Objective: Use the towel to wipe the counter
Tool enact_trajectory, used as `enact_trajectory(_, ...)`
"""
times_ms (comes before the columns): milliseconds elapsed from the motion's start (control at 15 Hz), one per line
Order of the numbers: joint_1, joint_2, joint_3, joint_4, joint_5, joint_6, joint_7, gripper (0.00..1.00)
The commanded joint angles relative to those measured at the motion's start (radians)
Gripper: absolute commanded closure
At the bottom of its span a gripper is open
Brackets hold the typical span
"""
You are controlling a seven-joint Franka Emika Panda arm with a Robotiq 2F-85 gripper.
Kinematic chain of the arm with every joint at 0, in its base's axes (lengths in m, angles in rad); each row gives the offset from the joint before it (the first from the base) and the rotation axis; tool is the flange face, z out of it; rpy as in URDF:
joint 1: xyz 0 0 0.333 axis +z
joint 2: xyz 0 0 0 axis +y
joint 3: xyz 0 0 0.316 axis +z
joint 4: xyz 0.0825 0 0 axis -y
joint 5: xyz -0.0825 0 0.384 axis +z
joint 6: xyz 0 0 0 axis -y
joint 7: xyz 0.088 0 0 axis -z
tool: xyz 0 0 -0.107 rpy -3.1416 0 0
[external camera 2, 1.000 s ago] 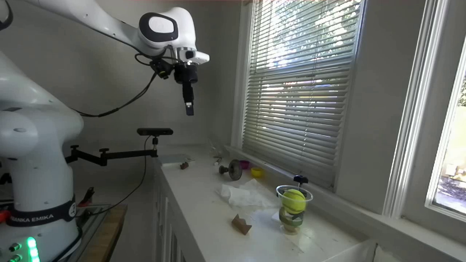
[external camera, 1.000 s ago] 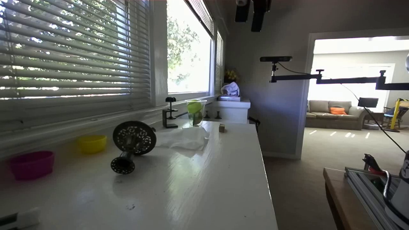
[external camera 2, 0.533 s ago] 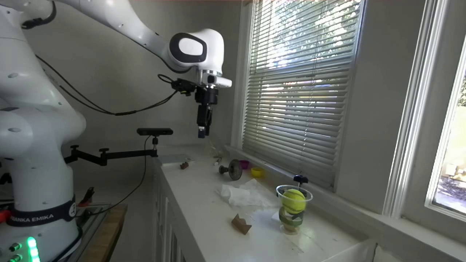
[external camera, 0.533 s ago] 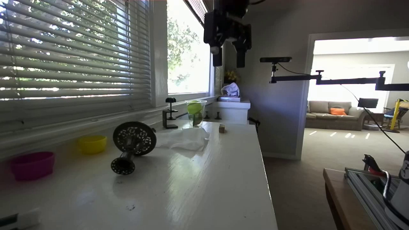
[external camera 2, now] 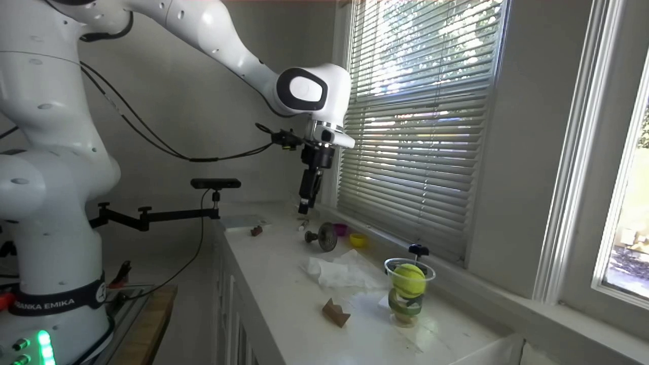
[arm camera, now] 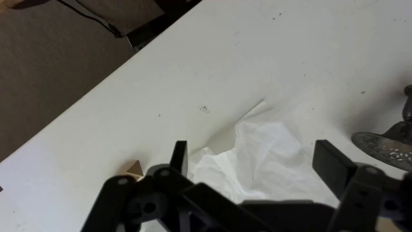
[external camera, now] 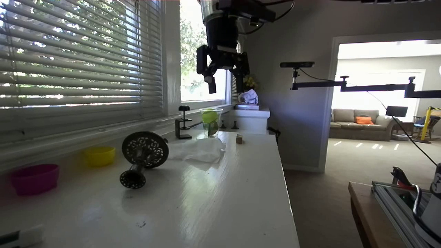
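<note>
The towel is a crumpled white cloth lying on the white counter; it shows in both exterior views (external camera: 198,150) (external camera 2: 339,272) and in the wrist view (arm camera: 260,154). The counter (external camera: 248,196) (external camera 2: 268,274) (arm camera: 145,103) carries small dark specks and smudges. My gripper (external camera: 226,86) (external camera 2: 303,207) is in the air well above the counter, pointing down and slightly tilted. In the wrist view the gripper (arm camera: 251,148) is open, its fingers wide apart with the towel seen below between them. Nothing is held. The near part of the towel is hidden behind the gripper body.
A dark metal holder (external camera: 144,150) (arm camera: 389,146) lies beside the towel. A yellow cup (external camera: 99,156) and a magenta cup (external camera: 35,178) stand by the window. A clear cup with a tennis ball (external camera 2: 409,284), a clamp (external camera: 182,124) and a brown block (external camera 2: 335,312) (arm camera: 134,169) are near the towel.
My gripper has come down and across over the counter towards the window side, and it has tilted a little. The towel and the other objects have not moved.
</note>
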Motion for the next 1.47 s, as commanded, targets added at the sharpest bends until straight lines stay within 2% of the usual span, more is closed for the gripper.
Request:
enact_trajectory(0,0.032,-0.012,-0.022,-0.022,-0.010,0.037,-0.006,0.00)
enact_trajectory(200,0.038,0.026,-0.025,-0.028,-0.057,0.169,-0.053,0.00)
enact_trajectory(400,0.041,0.081,-0.037,-0.021,-0.051,0.254,-0.110,0.00)
enact_trajectory(800,0.037,0.203,-0.079,0.002,-0.041,0.319,-0.265,0.00)
enact_trajectory(1400,0.043,0.334,-0.109,0.044,-0.019,0.392,-0.338,0.00)
